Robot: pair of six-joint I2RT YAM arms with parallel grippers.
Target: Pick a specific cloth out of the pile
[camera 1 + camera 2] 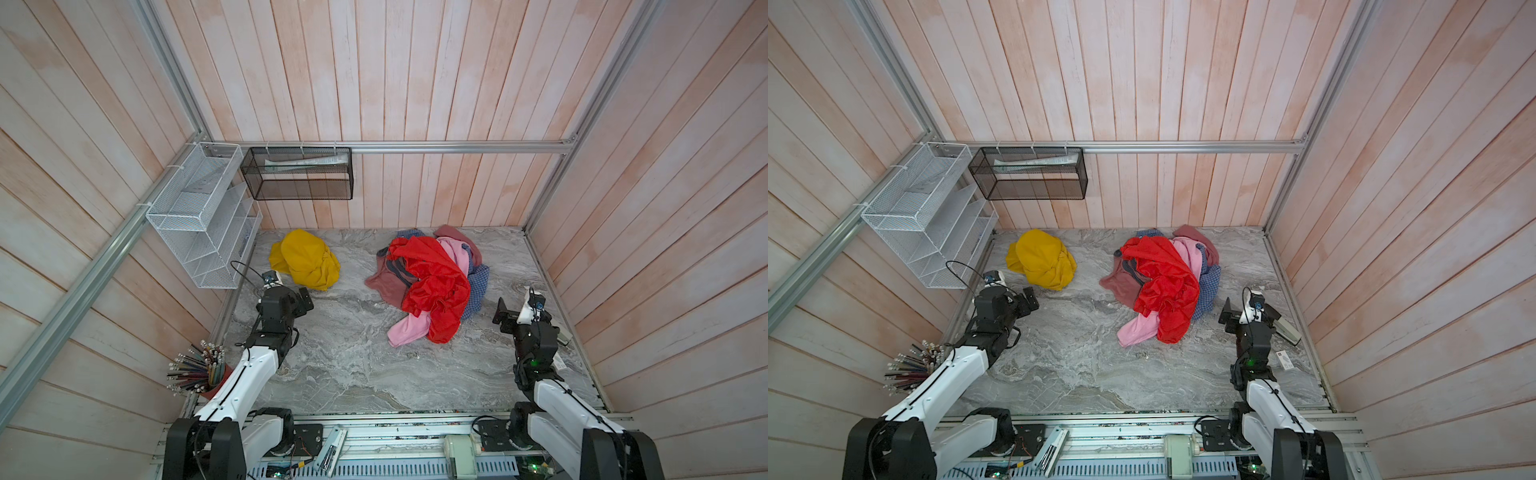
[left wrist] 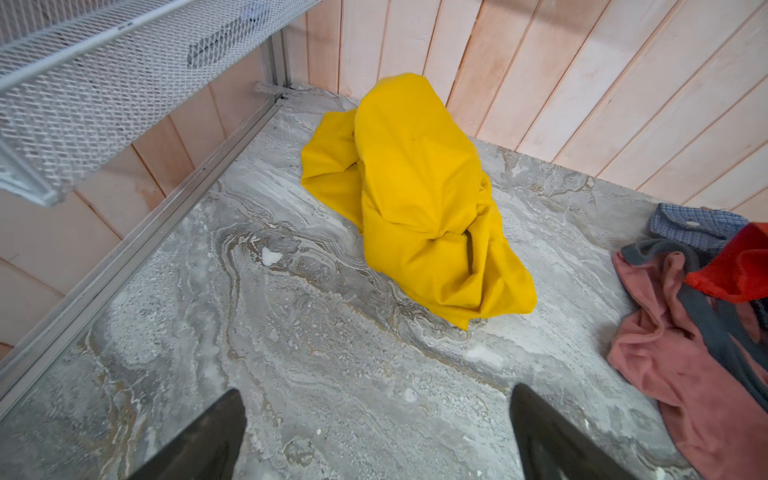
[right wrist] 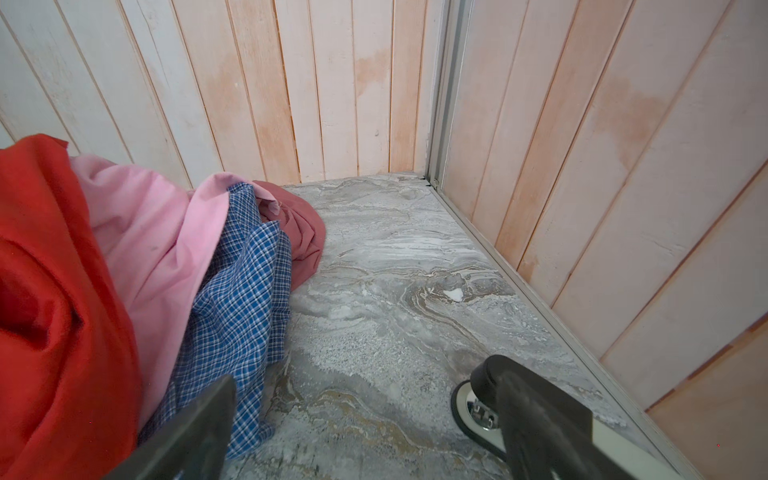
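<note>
Apart from the pile (image 1: 432, 282), the cloth (image 1: 305, 259) lies alone; left gripper (image 2: 376, 390) and right gripper (image 3: 365, 378) gape empty

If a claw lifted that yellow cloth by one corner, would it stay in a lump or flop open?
Probably flop: the mustard-yellow cloth lies crumpled in soft folds, so it would likely unfurl and dangle. It looks thin, so likely light. Pushed, it would probably bunch and slide on the smooth table, not roll.

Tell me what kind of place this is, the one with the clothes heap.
Probably a staged robot test cell, not a real room: plank walls on a bare aluminium frame, a marble-look tabletop, and two robot arms mounted along its near edge.
</note>
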